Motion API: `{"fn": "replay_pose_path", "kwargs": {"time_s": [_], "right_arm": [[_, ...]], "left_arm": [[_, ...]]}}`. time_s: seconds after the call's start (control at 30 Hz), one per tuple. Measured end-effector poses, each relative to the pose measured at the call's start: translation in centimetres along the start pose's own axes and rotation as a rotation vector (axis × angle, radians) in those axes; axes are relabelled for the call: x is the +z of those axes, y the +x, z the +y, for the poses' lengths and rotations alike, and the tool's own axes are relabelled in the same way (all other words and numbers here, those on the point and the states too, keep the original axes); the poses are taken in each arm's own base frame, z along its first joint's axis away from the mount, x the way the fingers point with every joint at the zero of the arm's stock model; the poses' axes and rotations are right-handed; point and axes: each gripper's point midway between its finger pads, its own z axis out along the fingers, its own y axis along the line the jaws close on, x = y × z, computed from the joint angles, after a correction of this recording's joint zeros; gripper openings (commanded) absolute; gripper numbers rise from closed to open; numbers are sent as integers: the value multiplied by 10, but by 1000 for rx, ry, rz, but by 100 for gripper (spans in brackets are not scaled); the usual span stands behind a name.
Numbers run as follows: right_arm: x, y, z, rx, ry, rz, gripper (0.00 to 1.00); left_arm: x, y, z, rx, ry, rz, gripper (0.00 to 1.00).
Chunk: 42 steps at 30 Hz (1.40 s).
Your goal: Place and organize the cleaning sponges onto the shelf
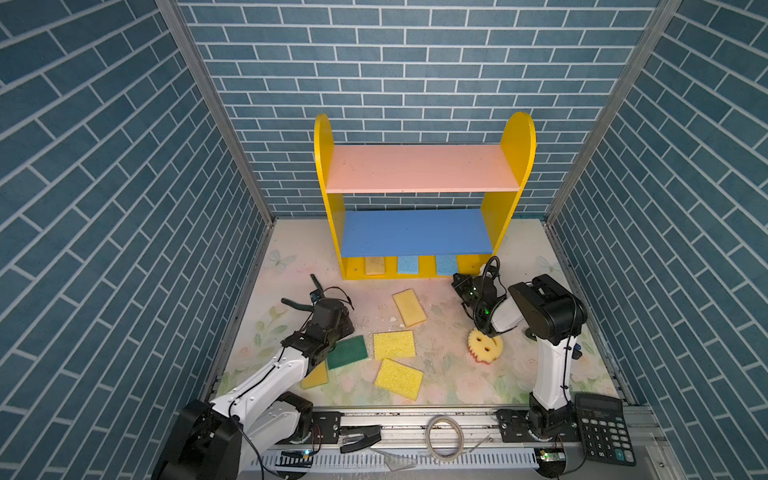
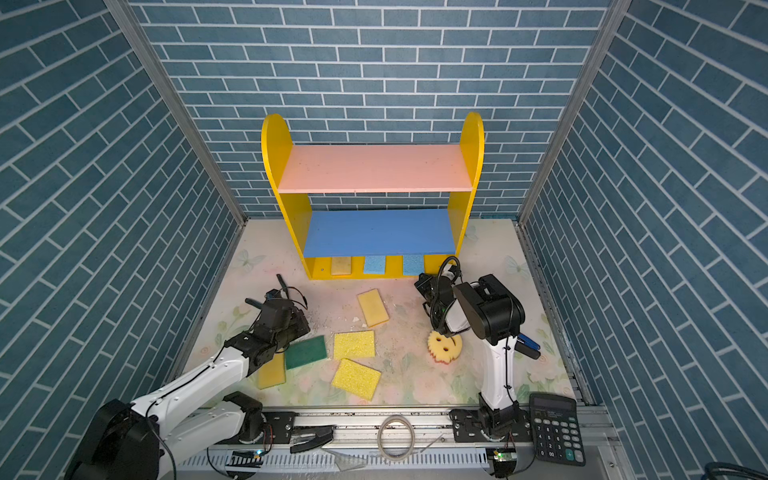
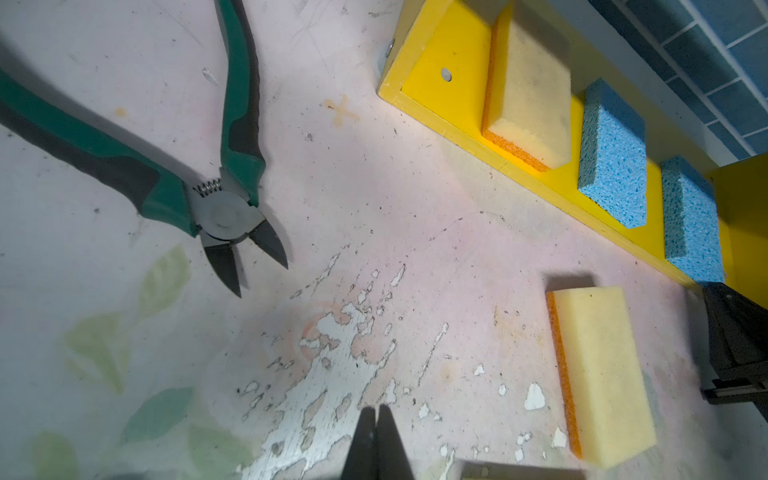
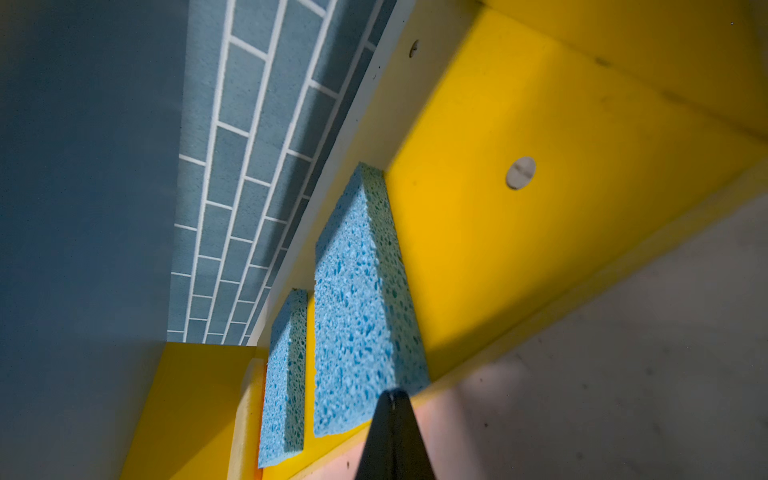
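Shelf (image 1: 519,145) base: right gripper (image 4: 392,395) closed, empty, at its front edge near blue sponge (image 4: 361,299); left gripper (image 3: 376,411) closed, empty, well apart.

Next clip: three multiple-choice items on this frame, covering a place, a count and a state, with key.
1. On the three-tier wooden shelf, the two light blue rectangular foam sponges lie on: A the pink top board; B the blue middle board; C the yellow base.
2. Sponges on the shelf: A one; B three; C five.
3. The left tool is: A wide open; B shut, empty; C shut on a sponge.
C: both rest on the base. B: one tan sponge, two blue. B: its fingers meet with nothing between them.
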Motion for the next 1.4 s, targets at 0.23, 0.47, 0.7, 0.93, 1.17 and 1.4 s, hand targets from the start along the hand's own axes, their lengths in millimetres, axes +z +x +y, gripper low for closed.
{"fn": "replay_pose_path", "kwargs": {"time_s": [0.23, 0.47, 0.7, 0.93, 1.17, 1.4], "right_arm": [[-1, 2, 1, -17, 13, -2, 0], [-10, 34, 1, -57, 83, 121, 0], [-11, 46, 2, -81, 94, 177, 0], [5, 43, 15, -60, -7, 135, 0], [7, 39, 17, -47, 10, 91, 0], [8, 34, 15, -39, 35, 47, 0]], "left_arm": [[0, 0, 0, 4, -1, 1, 6], [-5, -4, -3, 4, 19, -19, 6], [-9, -6, -4, 7, 30, -29, 7], [-10, 1, 3, 11, 14, -15, 7], [-10, 3, 5, 12, 7, -8, 8], [-10, 4, 6, 13, 3, -4, 8]]}}
